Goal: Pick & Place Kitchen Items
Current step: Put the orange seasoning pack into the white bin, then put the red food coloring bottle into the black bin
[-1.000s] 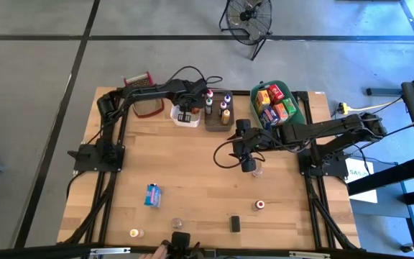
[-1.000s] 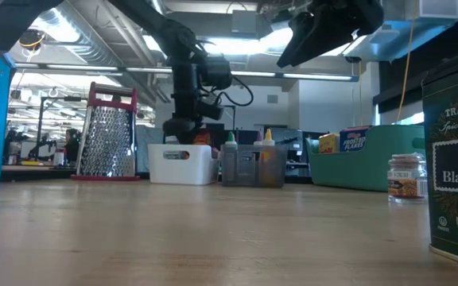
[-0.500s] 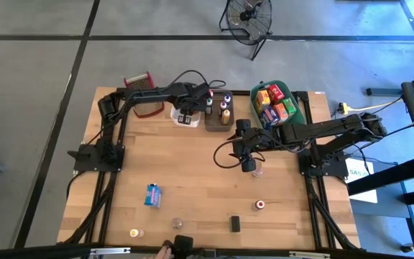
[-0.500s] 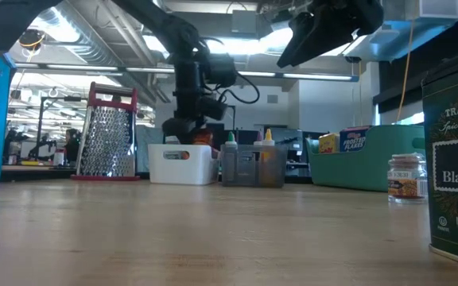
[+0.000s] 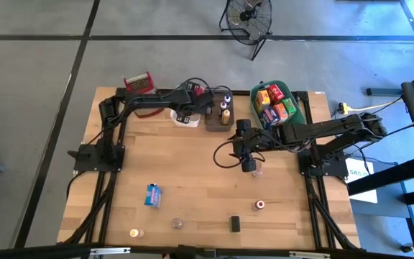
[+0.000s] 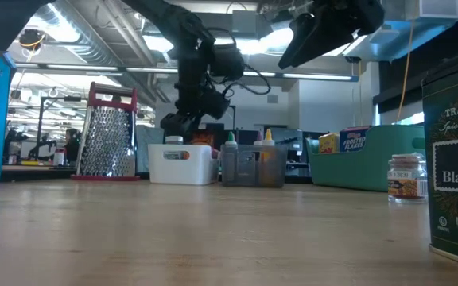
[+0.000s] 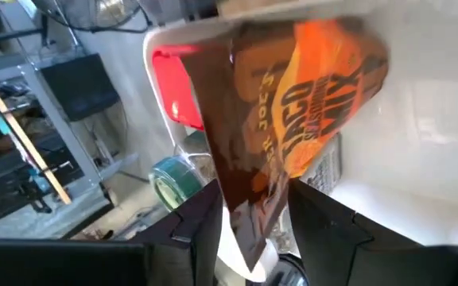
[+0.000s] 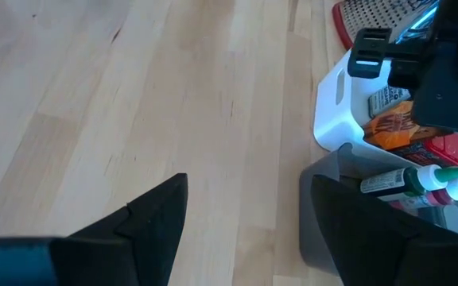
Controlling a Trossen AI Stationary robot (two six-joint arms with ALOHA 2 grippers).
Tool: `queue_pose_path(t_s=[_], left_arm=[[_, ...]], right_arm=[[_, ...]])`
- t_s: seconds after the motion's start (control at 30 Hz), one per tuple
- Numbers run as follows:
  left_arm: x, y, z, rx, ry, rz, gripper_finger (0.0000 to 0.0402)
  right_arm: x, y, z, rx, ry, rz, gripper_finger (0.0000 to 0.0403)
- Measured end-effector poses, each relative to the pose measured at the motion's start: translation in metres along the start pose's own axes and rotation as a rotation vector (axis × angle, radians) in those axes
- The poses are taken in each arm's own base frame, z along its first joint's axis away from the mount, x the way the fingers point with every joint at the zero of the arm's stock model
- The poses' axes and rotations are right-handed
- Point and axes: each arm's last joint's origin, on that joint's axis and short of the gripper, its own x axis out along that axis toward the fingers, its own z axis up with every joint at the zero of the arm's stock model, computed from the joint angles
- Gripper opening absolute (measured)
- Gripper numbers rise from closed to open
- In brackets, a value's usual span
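Note:
My left gripper (image 5: 186,113) hangs over the white bin (image 5: 180,120) at the table's far side, its fingers apart. In the left wrist view an orange and brown taco seasoning packet (image 7: 308,95) stands in the bin, its lower edge between my fingers. The bin also holds a red item (image 7: 173,99). My right gripper (image 5: 249,164) hovers open over the table's middle, just left of a small jar (image 5: 257,171), with nothing between its fingers (image 8: 245,230). Loose on the near half stand a blue box (image 5: 152,194), a dark tin (image 5: 234,223) and small jars (image 5: 260,205). My left gripper has the packet's lower edge (image 7: 253,214) between its two fingers, which come slanting down from above into the bin. I cannot tell whether the fingers touch the packet. The packet stands tilted inside the bin.
A grey holder with capped bottles (image 5: 221,114) stands right of the white bin. A green bin (image 5: 297,101) with boxes is at the far right. A grater (image 5: 139,80) stands at the far left. More jars (image 5: 134,233) sit near the front edge.
My left arm's wrist has risen a little over the white bin and has rolled, so the gripper now hangs tipped. My right gripper has kept still.

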Motion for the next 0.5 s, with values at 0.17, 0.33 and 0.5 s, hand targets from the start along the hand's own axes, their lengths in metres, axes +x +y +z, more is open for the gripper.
queue_pose_path(t_s=[0.17,0.33,0.5], left_arm=[[-0.031,0.002,0.004,-0.034,-0.074,0.039,0.0139],[-0.073,0.005,-0.007,-0.114,-0.164,0.075,0.0139],[-0.118,0.005,-0.035,-0.251,-0.236,0.044,0.0139]], right_arm=[[0.000,0.000,0.000,0.003,-0.001,0.000,0.0270],[0.000,0.000,0.000,0.003,0.000,0.000,0.0270],[0.000,0.001,-0.001,0.014,0.008,0.008,0.0270]])
